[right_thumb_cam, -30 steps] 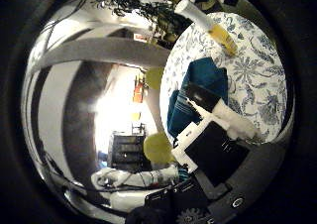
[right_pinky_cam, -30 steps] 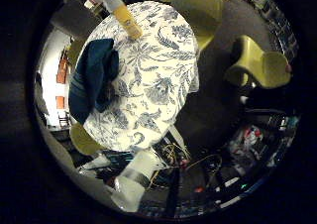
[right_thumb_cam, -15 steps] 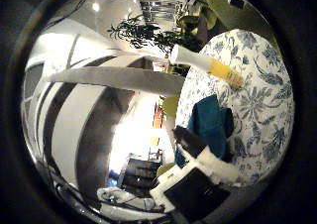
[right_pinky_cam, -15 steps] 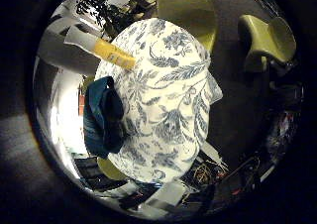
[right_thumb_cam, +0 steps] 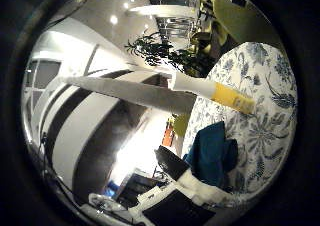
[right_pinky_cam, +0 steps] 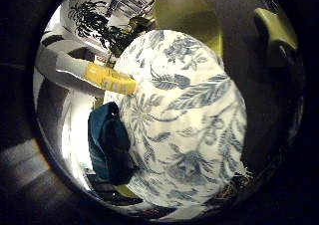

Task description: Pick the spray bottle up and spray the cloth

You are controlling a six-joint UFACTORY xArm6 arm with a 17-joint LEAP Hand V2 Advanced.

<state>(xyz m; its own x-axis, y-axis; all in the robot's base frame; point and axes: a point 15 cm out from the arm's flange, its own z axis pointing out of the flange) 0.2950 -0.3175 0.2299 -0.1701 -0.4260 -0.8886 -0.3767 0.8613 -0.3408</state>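
A white spray bottle (right_pinky_cam: 97, 74) with a yellow label stands on a round table with a blue-and-white flowered tablecloth (right_pinky_cam: 194, 120), near its edge. A dark teal cloth (right_pinky_cam: 110, 147) lies crumpled on the table a short way from the bottle. The right thumb side palm view shows the bottle (right_thumb_cam: 218, 90), the cloth (right_thumb_cam: 216, 152) and my hand (right_thumb_cam: 198, 184), whose white and black fingers reach out relaxed beside the cloth. The hand is above the table, away from the bottle, and holds nothing.
Yellow-green chairs (right_pinky_cam: 191, 10) (right_pinky_cam: 279, 34) stand around the table. A leafy plant (right_thumb_cam: 158, 52) stands beyond the bottle. A pale curved wall (right_thumb_cam: 110, 86) and a lit doorway lie past the table's edge.
The whole picture has shifted and the table, bottle and cloth fill more of both views: the hand has come closer to the table. The bottle and cloth have not moved.
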